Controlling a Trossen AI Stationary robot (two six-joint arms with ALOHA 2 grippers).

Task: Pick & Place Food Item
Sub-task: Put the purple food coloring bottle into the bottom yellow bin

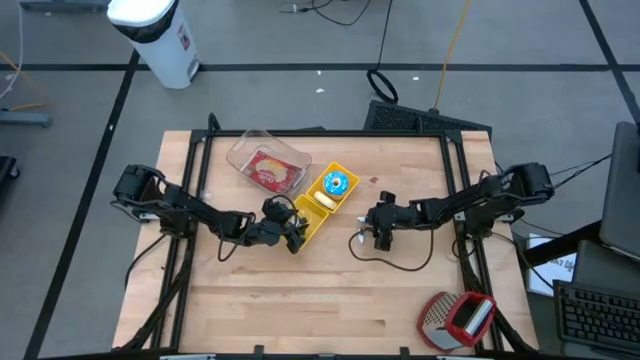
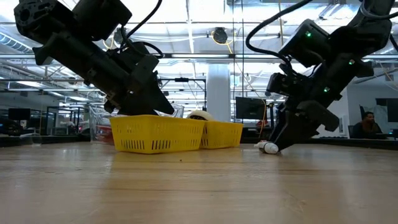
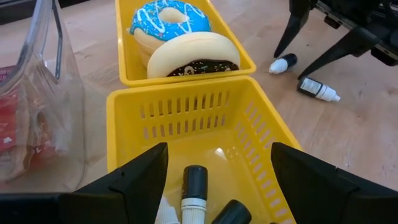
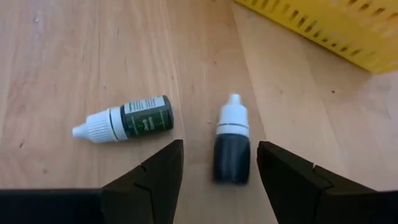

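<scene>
Here the right gripper (image 4: 214,165) has its two dark fingers spread apart, low over the wooden table (image 1: 300,290), and between them lies a small dark dropper bottle with a white cap (image 4: 232,144), not clamped, its cap pointing away from the wrist. Just beside it on the wood lies a second small dropper bottle with a green label and white tip (image 4: 125,121), also on its side. Both bottles are near the yellow plastic slotted basket (image 3: 249,124), but outside it.

The left gripper (image 3: 217,180) also stands open and holds nothing; it hovers over the nearer compartment of this basket, where some little bottles with white caps (image 3: 194,186) already lie. In the farther compartment sit a doughnut with blue icing and white stripes (image 3: 169,17) and a pale doughnut with chocolate underside (image 3: 194,53), touching each other. Beside the basket is a clear plastic box with red food inside (image 1: 268,165). At the table's near right corner lies a red and grey tool (image 1: 458,318)
</scene>
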